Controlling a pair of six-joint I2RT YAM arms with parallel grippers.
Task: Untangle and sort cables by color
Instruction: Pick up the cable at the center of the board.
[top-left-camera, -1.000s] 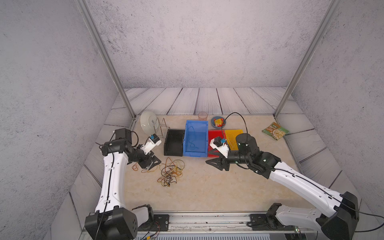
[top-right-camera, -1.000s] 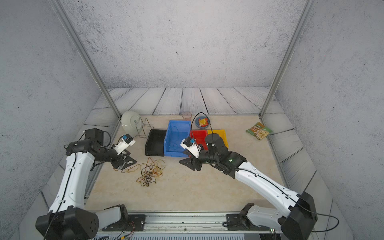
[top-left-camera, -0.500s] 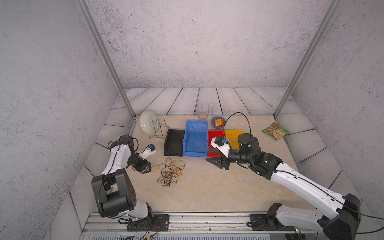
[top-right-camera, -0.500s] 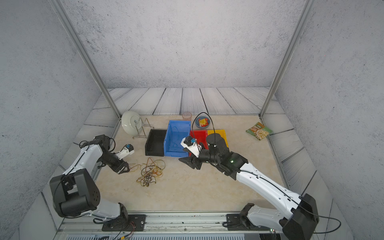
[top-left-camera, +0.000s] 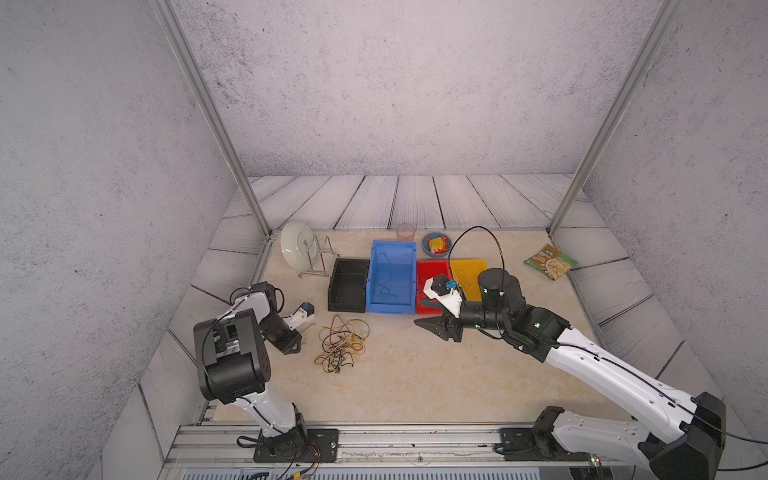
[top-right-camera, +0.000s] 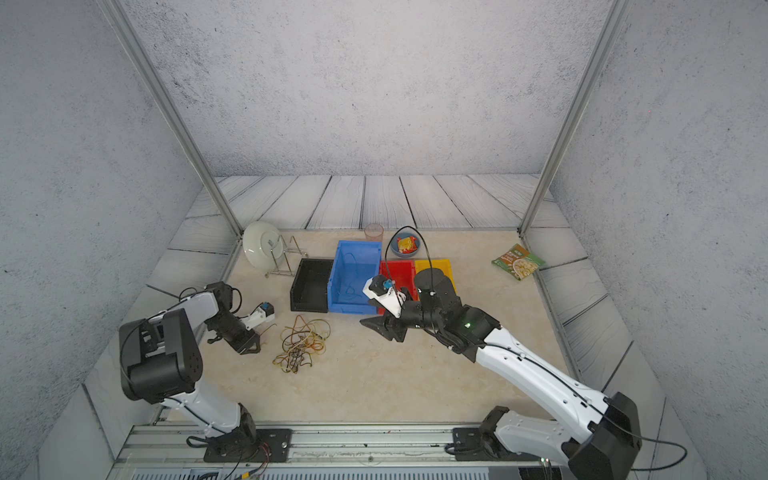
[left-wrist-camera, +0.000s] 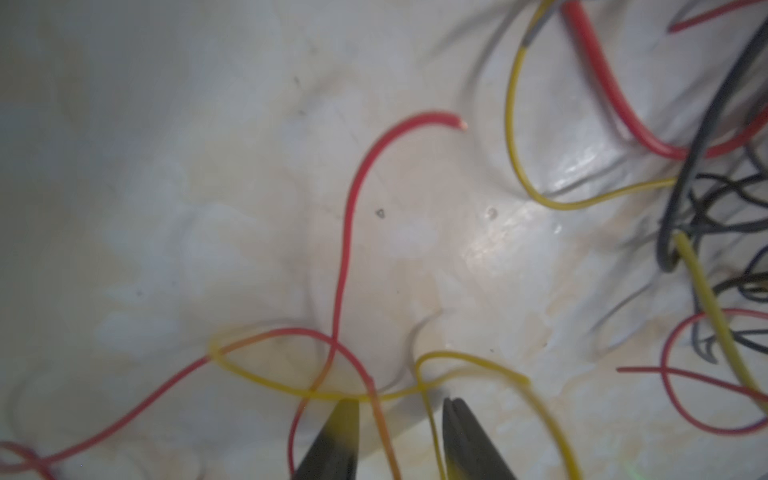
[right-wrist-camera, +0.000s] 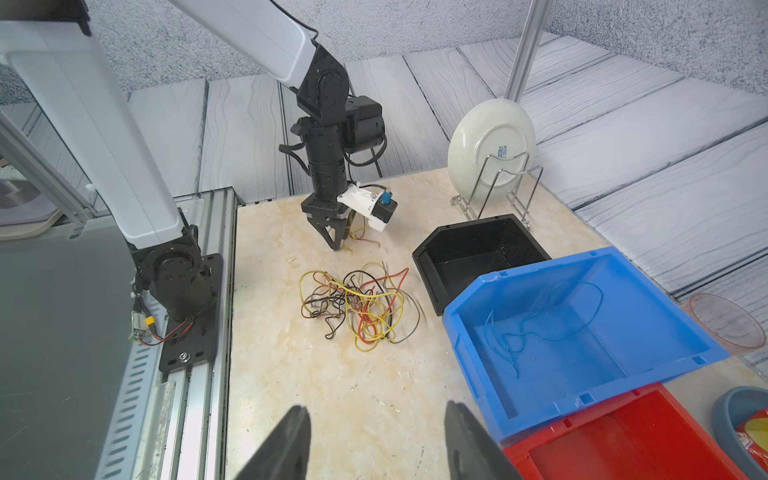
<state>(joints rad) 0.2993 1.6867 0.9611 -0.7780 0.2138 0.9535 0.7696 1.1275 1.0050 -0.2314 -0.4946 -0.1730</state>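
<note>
Cables: the main tangle (top-left-camera: 340, 345) of yellow, red, orange-brown and black strands lies in a loose knot on the tabletop, in front of the black bin and between the two arms.
Stray strands: a red strand (left-wrist-camera: 349, 232) and a yellow strand (left-wrist-camera: 266, 380) cross each other beside the tangle, under the left arm.
Sorted: a thin blue strand (right-wrist-camera: 540, 328) lies inside the blue bin (top-left-camera: 392, 249). The yellow bin (top-left-camera: 467, 266) appears to hold a fine strand, partly hidden by the right arm.
Unsorted: no strand shows in the black bin (top-left-camera: 347, 266) or in the visible part of the red bin (top-left-camera: 430, 270).
Progress: judged early. Blue looks finished, while red, black and most of the yellow are left in the knot.
Left gripper (left-wrist-camera: 395, 432): tips down at the table with the jaws a little apart, straddling the crossed red and yellow strands. No pinch is shown.
Right gripper (right-wrist-camera: 374, 440): released and empty, hovering high in front of the red bin.
Surface: a beige marbled tabletop (top-left-camera: 395, 382), glossy with faint scuffs, and a metal rail along the near edge.
Room: grey textured walls, pale plank panels and two slanting aluminium posts.
Other items: a plate in a wire rack (top-left-camera: 295, 245), a clear cup (top-left-camera: 405, 232), a bowl (top-left-camera: 436, 243) and a snack packet (top-left-camera: 550, 262), all set back from the work.
</note>
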